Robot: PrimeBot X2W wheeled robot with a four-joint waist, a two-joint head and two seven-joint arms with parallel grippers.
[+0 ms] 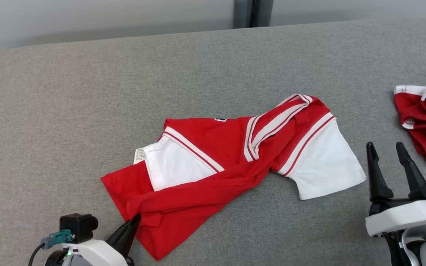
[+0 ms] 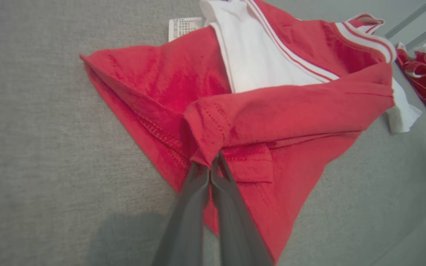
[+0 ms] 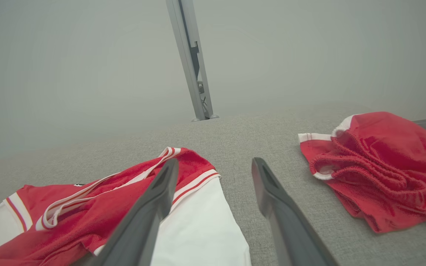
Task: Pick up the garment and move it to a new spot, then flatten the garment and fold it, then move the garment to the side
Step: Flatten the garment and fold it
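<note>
A red and white garment (image 1: 231, 155) lies crumpled across the middle of the grey table, with white sleeves and striped trim. It also appears in the left wrist view as a red fold (image 2: 272, 114) and in the right wrist view at lower left (image 3: 98, 207). My left gripper (image 1: 136, 218) is at the garment's near left corner, shut on a pinch of the red hem (image 2: 203, 155). My right gripper (image 1: 386, 148) stands open just right of the white sleeve (image 1: 324, 162), nothing between its fingers (image 3: 213, 166).
A second red and white garment (image 1: 425, 118) lies bunched at the table's right edge, close beside my right gripper, and shows again in the right wrist view (image 3: 379, 170). A metal post (image 3: 190, 59) rises behind the table (image 1: 87, 92). Bare grey cloth spreads to the left and far side.
</note>
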